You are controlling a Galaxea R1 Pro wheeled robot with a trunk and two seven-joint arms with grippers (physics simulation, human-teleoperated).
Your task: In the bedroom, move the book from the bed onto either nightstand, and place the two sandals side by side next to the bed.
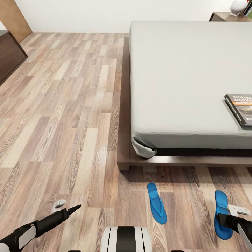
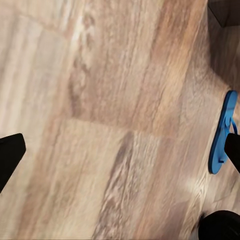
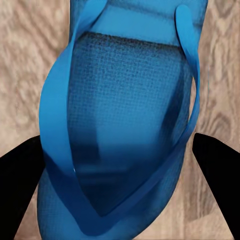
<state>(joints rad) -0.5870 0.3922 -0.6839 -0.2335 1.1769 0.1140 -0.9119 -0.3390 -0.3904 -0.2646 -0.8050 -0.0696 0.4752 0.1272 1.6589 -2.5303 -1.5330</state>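
One blue sandal lies on the wood floor in front of the bed's (image 1: 182, 84) foot. The left sandal (image 1: 156, 203) (image 2: 222, 132) lies by itself. My right gripper (image 1: 230, 217) (image 3: 120, 185) is closed on the right sandal (image 1: 220, 213) (image 3: 125, 125), holding it up, with one black finger on each side of its sole. My left gripper (image 1: 68, 207) (image 2: 120, 155) hangs open over bare floor, well left of the sandals, holding nothing. The book (image 1: 241, 108) lies flat on the mattress near the right edge of the head view. A dark nightstand (image 1: 224, 15) stands beyond the bed's far corner.
A dark brown dresser (image 1: 8, 52) stands against the left wall. The bed's dark wooden platform (image 1: 124, 154) juts out past the mattress at floor level. A white rounded object (image 1: 238, 6) sits on the nightstand. Wide wood floor stretches left of the bed.
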